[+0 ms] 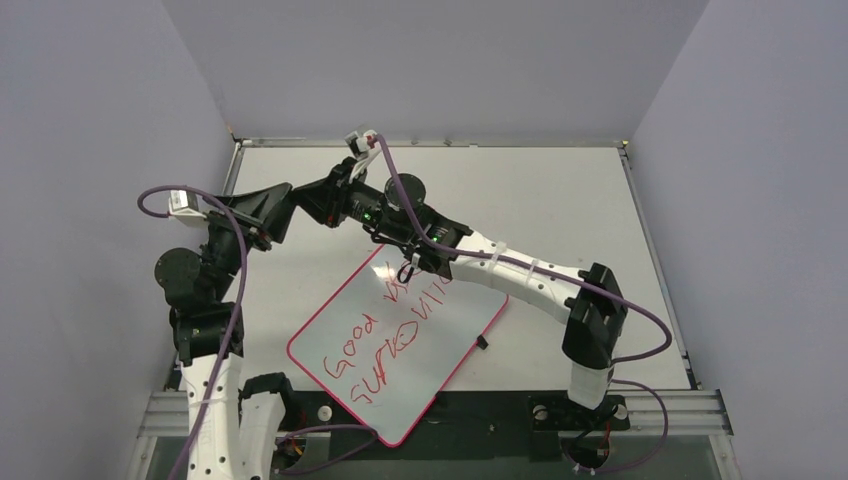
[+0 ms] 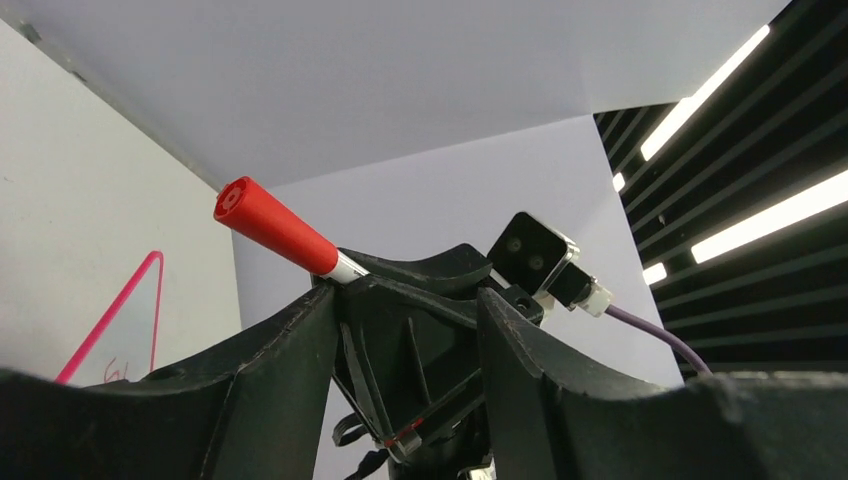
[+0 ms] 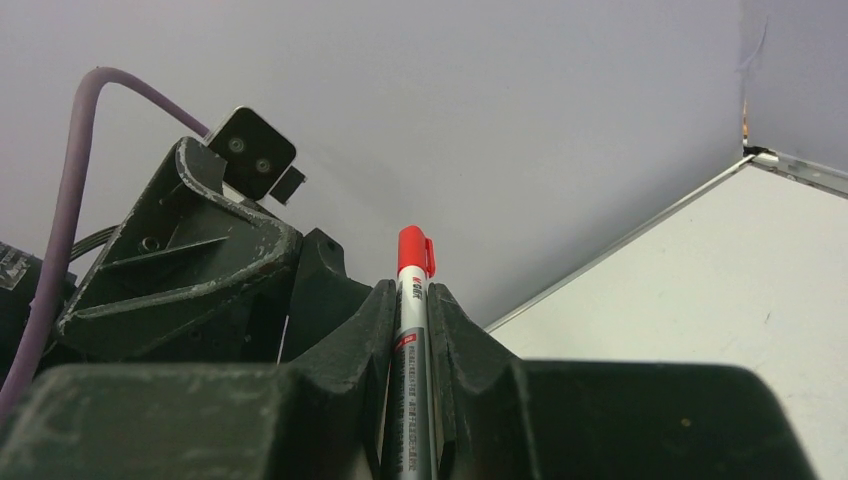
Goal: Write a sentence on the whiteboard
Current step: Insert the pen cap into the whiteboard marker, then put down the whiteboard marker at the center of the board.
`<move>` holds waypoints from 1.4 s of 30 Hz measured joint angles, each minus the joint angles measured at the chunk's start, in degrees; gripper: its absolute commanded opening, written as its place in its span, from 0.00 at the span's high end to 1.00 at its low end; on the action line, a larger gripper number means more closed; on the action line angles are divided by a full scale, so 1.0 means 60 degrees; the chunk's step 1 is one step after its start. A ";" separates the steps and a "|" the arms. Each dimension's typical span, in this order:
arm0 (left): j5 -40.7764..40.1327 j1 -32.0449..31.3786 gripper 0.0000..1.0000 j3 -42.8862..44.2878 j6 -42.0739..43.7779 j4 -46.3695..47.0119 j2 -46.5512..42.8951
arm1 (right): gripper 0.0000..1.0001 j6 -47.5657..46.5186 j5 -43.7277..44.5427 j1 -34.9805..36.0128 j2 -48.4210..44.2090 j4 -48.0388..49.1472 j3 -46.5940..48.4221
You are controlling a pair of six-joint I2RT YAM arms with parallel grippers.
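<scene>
The writing looks done: a red two-line scrawl sits on the shiny pink-edged whiteboard. The right pincer squeezes the red-capped pen. The left pincer is spread wide, empty.

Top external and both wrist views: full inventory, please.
whiteboard: 1, white with a pink-red frame, lying askew at the near middle of the table
sentence: 2 lines, red handwriting, on the whiteboard
clip: 1 seen, black, on the whiteboard's right edge
marker: 1, red cap and pale barrel, clamped in the right gripper, held above the table
table: 1, pale grey, walled on three sides
cables: 2, purple, one running along each arm
arms: 2, black and white, meeting over the far left of the table
left gripper: 1, black, open, facing the right gripper
right gripper: 1, black, shut on the marker
</scene>
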 measured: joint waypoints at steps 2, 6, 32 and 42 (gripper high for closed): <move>0.0208 0.0000 0.51 0.0044 0.0051 0.0004 -0.0004 | 1.00 0.0000 -0.0025 -0.0007 -0.0142 -0.0004 -0.0146; 0.0437 0.0000 0.51 0.0124 0.0113 0.0069 -0.0022 | 1.00 -0.0007 -0.0062 -0.0055 -0.0321 -0.0007 -0.0266; 0.0754 -0.0069 0.50 0.1322 0.3796 -0.2463 0.0124 | 1.00 -0.0368 0.3865 -0.2743 -0.5832 -0.1315 -0.5737; -0.1690 -0.0051 0.50 0.1370 0.6754 -0.5213 0.0226 | 1.00 0.0262 0.7340 -0.2940 -1.0269 -0.3333 -0.9118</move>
